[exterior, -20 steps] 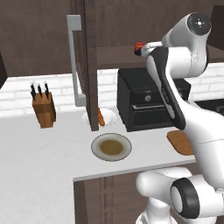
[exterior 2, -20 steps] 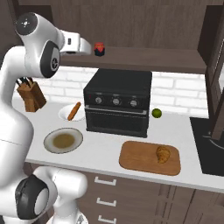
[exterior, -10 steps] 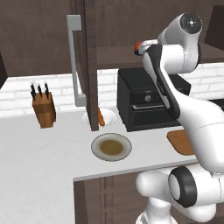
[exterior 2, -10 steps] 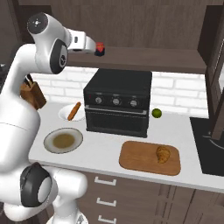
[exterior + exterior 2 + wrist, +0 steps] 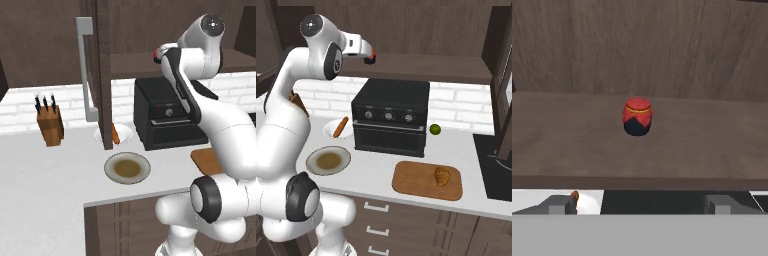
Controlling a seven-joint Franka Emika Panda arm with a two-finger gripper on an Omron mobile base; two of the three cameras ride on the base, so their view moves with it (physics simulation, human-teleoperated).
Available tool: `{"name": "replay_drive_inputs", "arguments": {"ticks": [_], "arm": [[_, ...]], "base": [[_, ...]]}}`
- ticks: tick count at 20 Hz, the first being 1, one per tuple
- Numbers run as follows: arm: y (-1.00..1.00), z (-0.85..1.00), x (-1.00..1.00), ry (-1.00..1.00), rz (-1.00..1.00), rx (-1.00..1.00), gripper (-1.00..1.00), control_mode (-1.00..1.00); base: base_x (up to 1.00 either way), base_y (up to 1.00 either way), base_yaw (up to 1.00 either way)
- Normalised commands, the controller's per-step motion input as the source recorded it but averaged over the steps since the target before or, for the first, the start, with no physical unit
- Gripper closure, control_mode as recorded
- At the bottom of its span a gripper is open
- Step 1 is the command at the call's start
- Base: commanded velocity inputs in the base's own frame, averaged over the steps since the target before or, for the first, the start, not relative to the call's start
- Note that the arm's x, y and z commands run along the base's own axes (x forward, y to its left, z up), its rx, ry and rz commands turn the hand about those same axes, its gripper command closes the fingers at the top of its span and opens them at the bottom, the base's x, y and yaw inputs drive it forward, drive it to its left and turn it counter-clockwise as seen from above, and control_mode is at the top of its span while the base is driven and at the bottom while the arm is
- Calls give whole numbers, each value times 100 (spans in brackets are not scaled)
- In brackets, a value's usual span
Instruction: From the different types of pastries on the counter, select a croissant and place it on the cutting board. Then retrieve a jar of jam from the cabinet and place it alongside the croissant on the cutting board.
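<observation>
- On the dark-brown wooden cabinet shelf [image 5: 572, 145], above the black countertop oven [image 5: 390, 121], stands the small squat red jar of jam [image 5: 637, 116], upright, alone in the middle of the shelf.
- The hand [image 5: 639, 204] is level with the shelf's front edge, pointing at the jar, its fingers spread wide and holding nothing; the jar is apart from the fingertips [image 5: 557, 205].
- In front of the oven, to its right, the flat orange-brown wooden cutting board [image 5: 416, 180] lies on the off-white worktop [image 5: 373, 167], with the small golden-brown crescent croissant [image 5: 442, 176] on its right half.
- Left of the oven, a long narrow orange-brown pastry [image 5: 340, 127] rests on a small white dish [image 5: 330, 130].
- In front of that dish sits a round beige plate [image 5: 328, 160].
- Just right of the oven lies a small green lime [image 5: 435, 129].
</observation>
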Motion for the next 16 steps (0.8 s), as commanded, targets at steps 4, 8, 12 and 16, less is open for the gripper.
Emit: {"name": "replay_drive_inputs", "arguments": {"ticks": [4, 8, 12, 16], "arm": [[0, 0, 37, 0, 0, 0, -100, -100], [0, -1, 34, 0, 0, 0, -100, -100], [0, -6, 33, 0, 0, 0, -100, -100], [0, -9, 31, 0, 0, 0, -100, -100]], "base": [[0, 0, 0], [0, 0, 0], [0, 0, 0], [0, 0, 0]]}}
